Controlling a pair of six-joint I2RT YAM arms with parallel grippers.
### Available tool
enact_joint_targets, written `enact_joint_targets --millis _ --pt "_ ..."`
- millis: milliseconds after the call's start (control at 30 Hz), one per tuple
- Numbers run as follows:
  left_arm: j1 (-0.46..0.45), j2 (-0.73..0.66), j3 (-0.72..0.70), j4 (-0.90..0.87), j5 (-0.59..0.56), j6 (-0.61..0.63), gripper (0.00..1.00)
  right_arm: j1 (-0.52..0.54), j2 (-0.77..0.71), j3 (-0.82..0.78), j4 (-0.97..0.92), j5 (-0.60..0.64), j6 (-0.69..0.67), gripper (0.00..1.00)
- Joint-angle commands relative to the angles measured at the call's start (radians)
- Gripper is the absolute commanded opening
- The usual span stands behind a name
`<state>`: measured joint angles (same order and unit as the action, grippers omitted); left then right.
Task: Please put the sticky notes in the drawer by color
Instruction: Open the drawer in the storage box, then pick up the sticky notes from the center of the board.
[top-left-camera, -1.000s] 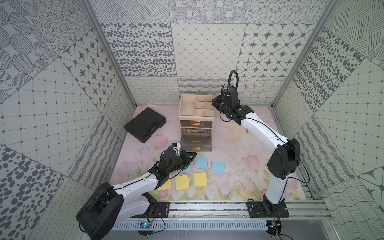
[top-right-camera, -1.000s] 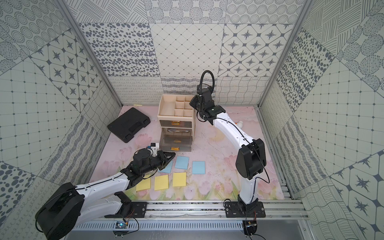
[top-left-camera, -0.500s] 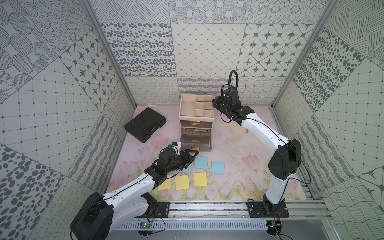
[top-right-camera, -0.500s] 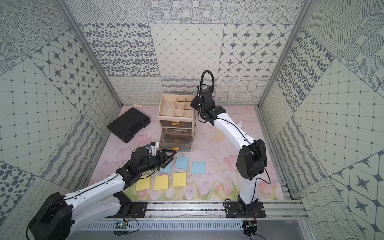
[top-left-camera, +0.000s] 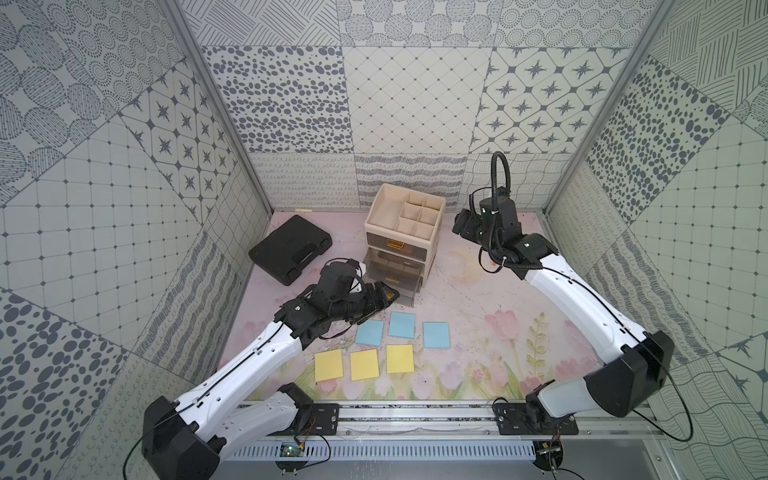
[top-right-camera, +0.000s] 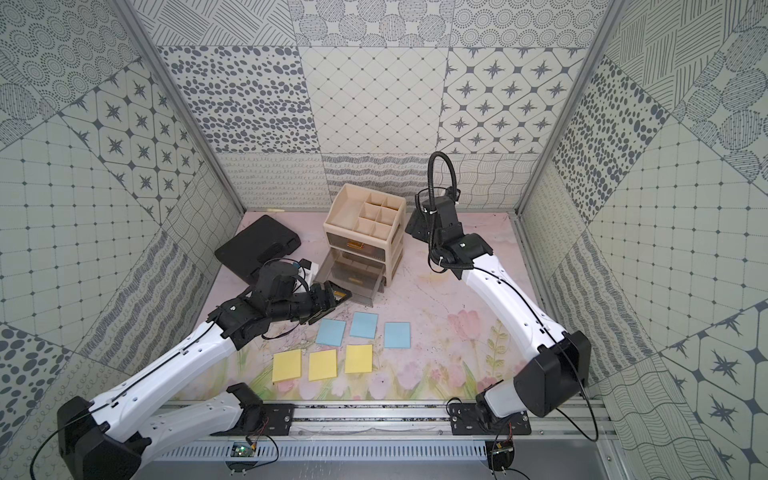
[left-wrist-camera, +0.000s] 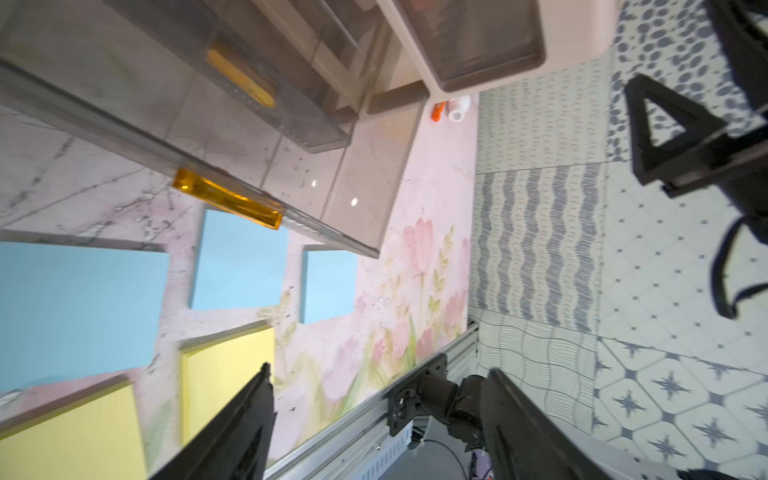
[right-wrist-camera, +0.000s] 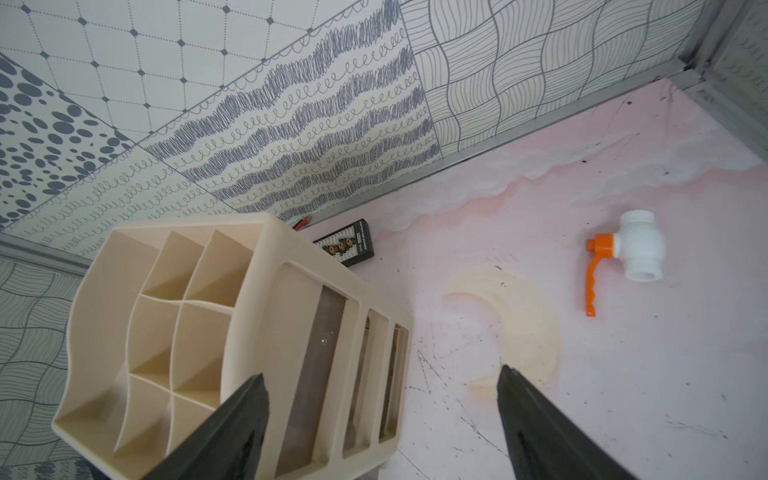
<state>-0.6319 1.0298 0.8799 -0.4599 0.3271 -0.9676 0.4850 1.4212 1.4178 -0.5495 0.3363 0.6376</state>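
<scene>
Black case (top-left-camera: 291, 249) lies flat at the left of both top views, toward the back wall. Right of it we see the left tool (top-left-camera: 388, 294) low over the pink floral surface (top-left-camera: 478, 316), fingers (left-wrist-camera: 245, 419) spread w/ nothing btwn them. Its tip sits close by the gold handle (left-wrist-camera: 226, 198) of the lowest drawer, apart from it in the left wrist view. Below that, centre-bottom of frame, three yellow sticky notes (top-left-camera: 364, 365) lie flat in a row. Three blue sticky notes (top-left-camera: 402, 325) lie in a row just behind, btwn the yellow ones & the drawer unit (top-left-camera: 386, 208). None touch each other. Unit is cream, stands centre-back: top drawer shut, two lower ones pulled out, lowest furthest. Whether anything's inside them we can't tell. Right of the unit's divided top tray hangs the right tool (top-left-camera: 457, 226), fingers (right-wrist-camera: 232, 419) also wide apart, empty. Far right in the right wrist view: white valve (right-wrist-camera: 638, 245) w/ orange lever, on the surface, well apart from the unit.
</scene>
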Motion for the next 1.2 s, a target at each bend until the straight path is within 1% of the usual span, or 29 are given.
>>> enact_joint_targets --millis 0,67,100,200,233,300,333,367,433,467,500,567,633,800,833,867,967,1033,1100,1167 --pt "0.018 0.06 0.072 -0.379 -0.078 0.243 0.8 0.0 -0.036 -0.041 -0.01 0.082 -0.079 0.95" --pt "0.02 0.073 0.082 -0.369 -0.064 0.244 0.79 -0.014 -0.037 -0.037 -0.021 0.015 -0.076 0.94" --pt "0.019 0.071 0.084 -0.371 -0.065 0.241 0.78 -0.015 -0.04 -0.039 -0.017 -0.028 -0.077 0.9" --pt "0.02 0.04 0.071 -0.418 -0.088 0.248 0.76 0.0 -0.047 -0.078 0.023 -0.192 -0.057 0.7" --pt "0.02 0.029 0.06 -0.442 -0.102 0.248 0.75 0.006 -0.046 -0.099 0.061 -0.269 -0.045 0.67" --pt "0.021 0.012 0.051 -0.488 -0.147 0.24 0.74 0.027 -0.034 -0.128 0.122 -0.378 -0.005 0.49" --pt "0.023 0.001 0.048 -0.505 -0.169 0.238 0.73 0.037 -0.023 -0.128 0.143 -0.417 0.002 0.43" --pt "0.025 -0.009 0.049 -0.516 -0.19 0.232 0.72 0.054 -0.004 -0.11 0.148 -0.449 0.008 0.34" --pt "0.035 -0.022 0.059 -0.529 -0.222 0.218 0.7 0.087 0.023 -0.066 0.139 -0.469 0.005 0.24" --pt "0.042 -0.023 0.067 -0.537 -0.236 0.209 0.68 0.099 0.037 -0.042 0.132 -0.477 0.006 0.22" --pt "0.048 -0.02 0.074 -0.545 -0.246 0.202 0.67 0.106 0.051 -0.022 0.127 -0.495 0.01 0.22" --pt "0.059 -0.006 0.082 -0.57 -0.272 0.19 0.59 0.108 0.085 0.017 0.121 -0.561 0.024 0.22" --pt "0.062 0.005 0.078 -0.596 -0.289 0.188 0.59 0.112 0.108 0.046 0.098 -0.589 0.034 0.21" --pt "0.063 0.036 0.084 -0.705 -0.357 0.213 0.68 0.127 0.092 0.039 0.071 -0.601 0.05 0.22" --pt "0.052 0.041 0.088 -0.729 -0.374 0.203 0.7 0.129 0.083 0.038 0.065 -0.6 0.057 0.22" --pt "0.041 0.046 0.096 -0.73 -0.364 0.205 0.72 0.129 0.077 0.044 0.051 -0.603 0.061 0.22" --pt "0.006 0.093 0.116 -0.787 -0.393 0.164 0.73 0.137 0.054 0.067 0.025 -0.6 0.062 0.24" --pt "-0.013 0.132 0.113 -0.807 -0.38 0.132 0.73 0.145 0.048 0.082 0.024 -0.597 0.055 0.25" --pt "-0.039 0.158 0.094 -0.801 -0.341 0.094 0.73 0.145 0.064 0.121 0.002 -0.588 0.041 0.26" --pt "-0.08 0.172 0.06 -0.802 -0.352 0.028 0.73 0.146 0.092 0.167 -0.02 -0.584 0.018 0.27"
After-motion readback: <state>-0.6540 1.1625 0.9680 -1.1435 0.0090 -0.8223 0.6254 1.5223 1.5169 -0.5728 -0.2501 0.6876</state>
